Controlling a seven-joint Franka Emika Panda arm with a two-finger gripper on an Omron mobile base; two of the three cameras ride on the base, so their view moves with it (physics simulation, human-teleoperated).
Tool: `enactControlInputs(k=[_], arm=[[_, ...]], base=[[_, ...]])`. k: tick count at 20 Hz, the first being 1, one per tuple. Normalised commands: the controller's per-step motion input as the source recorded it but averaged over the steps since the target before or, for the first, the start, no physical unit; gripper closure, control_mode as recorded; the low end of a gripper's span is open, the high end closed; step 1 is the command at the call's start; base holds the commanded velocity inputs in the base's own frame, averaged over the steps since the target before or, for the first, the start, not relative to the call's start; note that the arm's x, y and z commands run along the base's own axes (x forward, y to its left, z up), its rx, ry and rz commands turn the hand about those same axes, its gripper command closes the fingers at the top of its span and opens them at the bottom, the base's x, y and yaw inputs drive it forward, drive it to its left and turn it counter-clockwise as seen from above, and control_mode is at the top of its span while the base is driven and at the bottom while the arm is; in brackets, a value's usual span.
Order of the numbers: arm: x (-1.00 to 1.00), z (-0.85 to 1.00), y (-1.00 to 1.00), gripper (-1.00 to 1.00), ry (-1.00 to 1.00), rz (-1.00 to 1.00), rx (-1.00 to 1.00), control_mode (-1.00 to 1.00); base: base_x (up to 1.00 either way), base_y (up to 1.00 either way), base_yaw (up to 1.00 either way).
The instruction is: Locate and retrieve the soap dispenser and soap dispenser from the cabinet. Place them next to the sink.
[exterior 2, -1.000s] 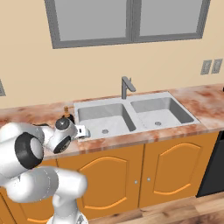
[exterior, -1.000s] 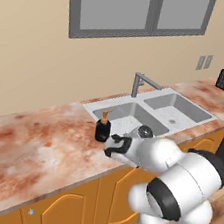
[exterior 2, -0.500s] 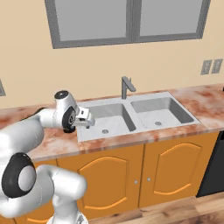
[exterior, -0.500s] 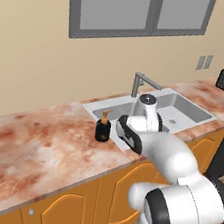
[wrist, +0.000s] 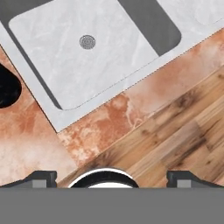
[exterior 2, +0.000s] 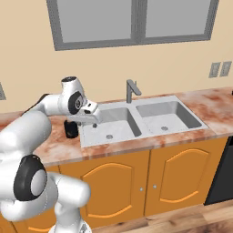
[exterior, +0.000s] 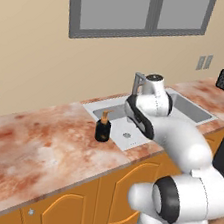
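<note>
Upright on the marbled counter [exterior: 38, 149], the black soap dispenser [exterior: 102, 128] stands just beside the sink [exterior 2: 136, 120], long axis vertical, copper pump topmost; above the near basin hangs the gripper [wrist: 111, 175], fingertips spread wide and holding nothing.

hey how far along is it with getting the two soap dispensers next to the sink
One looks done: the black soap dispenser stands upright on the counter just left of the sink. Nothing is in hand; the claw is open and empty above the sink's front edge. Left to do: the second, grey soap dispenser still has to be fetched from the cabinet.
</note>
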Motion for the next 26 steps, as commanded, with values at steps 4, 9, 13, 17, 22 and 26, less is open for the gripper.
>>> enactControlInputs(k=[4, 9, 13, 17, 22, 26], arm=[[-0.12, 0.00, -0.02, -1.00, -0.03, 0.00, 0.00, -1.00], [-0.85, 0.07, -0.02, -1.00, -0.16, 0.01, 0.02, -1.00], [-1.00, 0.22, 0.00, -1.00, -0.30, 0.02, 0.03, -1.00], [-0.99, 0.28, -0.02, -1.00, -0.31, 0.01, 0.04, -1.00], [-0.60, 0.30, 0.00, -1.00, -0.23, 0.02, 0.02, -1.00], [-0.44, 0.28, 0.00, -1.00, -0.16, 0.02, 0.01, -1.00]], base=[[0.00, 0.00, 0.00], [0.00, 0.00, 0.00], [0.00, 0.00, 0.00], [0.00, 0.00, 0.00], [0.00, 0.00, 0.00], [0.00, 0.00, 0.00]])
